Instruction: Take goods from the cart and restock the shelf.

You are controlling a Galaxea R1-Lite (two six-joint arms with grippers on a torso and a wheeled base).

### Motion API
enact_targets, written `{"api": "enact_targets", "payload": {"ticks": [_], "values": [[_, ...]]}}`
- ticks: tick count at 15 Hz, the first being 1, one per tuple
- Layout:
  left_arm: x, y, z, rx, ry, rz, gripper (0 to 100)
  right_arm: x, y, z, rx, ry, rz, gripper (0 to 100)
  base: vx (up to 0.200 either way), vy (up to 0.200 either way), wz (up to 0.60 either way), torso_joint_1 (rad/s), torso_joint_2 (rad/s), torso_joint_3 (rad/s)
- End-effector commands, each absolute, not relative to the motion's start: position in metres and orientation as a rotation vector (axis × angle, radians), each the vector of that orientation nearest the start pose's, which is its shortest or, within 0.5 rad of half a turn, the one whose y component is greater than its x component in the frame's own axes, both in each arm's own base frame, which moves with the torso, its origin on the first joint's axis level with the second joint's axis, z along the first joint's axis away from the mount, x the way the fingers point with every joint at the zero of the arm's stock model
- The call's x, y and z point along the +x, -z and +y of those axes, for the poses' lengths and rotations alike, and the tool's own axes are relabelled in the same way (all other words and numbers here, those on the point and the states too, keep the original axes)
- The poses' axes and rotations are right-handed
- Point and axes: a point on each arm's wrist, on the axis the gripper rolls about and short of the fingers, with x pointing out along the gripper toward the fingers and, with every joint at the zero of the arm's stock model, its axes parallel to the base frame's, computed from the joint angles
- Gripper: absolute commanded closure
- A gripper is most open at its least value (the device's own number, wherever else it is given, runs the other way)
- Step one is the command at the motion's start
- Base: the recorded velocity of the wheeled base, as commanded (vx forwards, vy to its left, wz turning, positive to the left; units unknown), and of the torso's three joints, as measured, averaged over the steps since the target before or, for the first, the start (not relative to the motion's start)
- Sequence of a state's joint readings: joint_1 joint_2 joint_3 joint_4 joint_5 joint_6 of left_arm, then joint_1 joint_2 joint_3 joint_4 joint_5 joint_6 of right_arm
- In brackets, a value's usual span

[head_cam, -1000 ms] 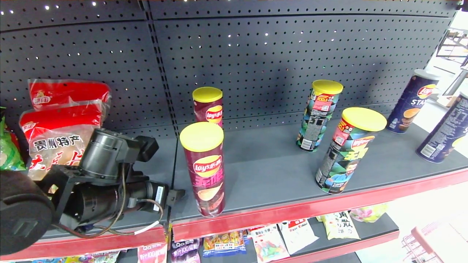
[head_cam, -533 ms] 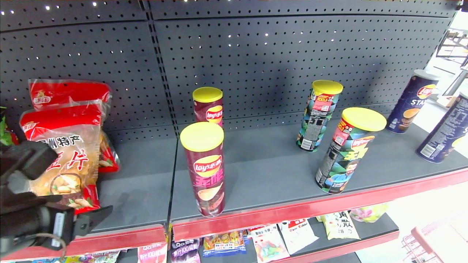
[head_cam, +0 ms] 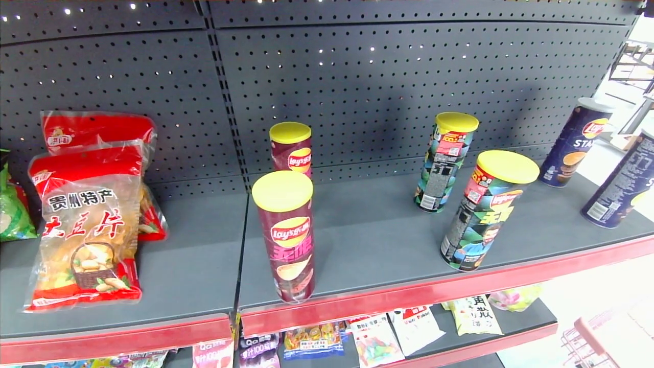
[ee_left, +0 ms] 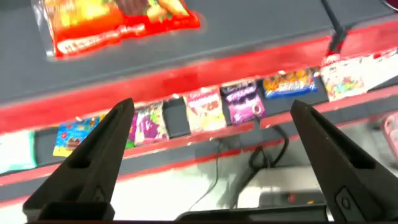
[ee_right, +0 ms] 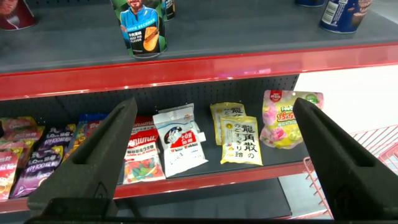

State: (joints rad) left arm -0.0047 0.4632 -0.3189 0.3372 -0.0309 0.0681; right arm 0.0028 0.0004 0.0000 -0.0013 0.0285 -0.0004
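Shelf point(head_cam: 383, 240) holds a maroon can point(head_cam: 286, 240) upright at its front edge and a red bag point(head_cam: 87, 230) leftward, while left gripper point(ee_left: 212, 104) and right gripper point(ee_right: 216, 102) hang before it, jaws wide apart, empty

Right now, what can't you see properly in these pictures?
- Head view: the nearer blue can is cut off by the right edge; the green bag by the left edge.
- Head view: the front maroon can hides the back maroon can's lower part.
- Left wrist view: the lower-shelf packets are blurred.
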Motion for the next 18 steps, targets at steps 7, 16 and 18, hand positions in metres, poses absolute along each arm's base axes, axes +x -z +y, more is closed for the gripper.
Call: {"api": "enact_targets", "payload": {"ticks": [7,16,18], "values": [[-0.03,-0.092,-0.003,-0.11,0.046,0.185,0,-0.023,-0.076,0.001,0.0,-0.032,-0.002,0,0.0,0.0,0.0,0.0,0.0,0.0],[-0.024,-0.08,0.0,-0.081,-0.003,-0.009,0,-0.023,-0.076,0.001,0.0,-0.037,-0.002,0,0.0,0.0,0.0,0.0,0.0,0.0],[-0.024,-0.08,0.0,-0.067,0.0,-0.008,0,-0.023,-0.076,0.001,0.002,-0.037,-0.002,0,0.0,0.0,0.0,0.0,0.0,0.0]]}}
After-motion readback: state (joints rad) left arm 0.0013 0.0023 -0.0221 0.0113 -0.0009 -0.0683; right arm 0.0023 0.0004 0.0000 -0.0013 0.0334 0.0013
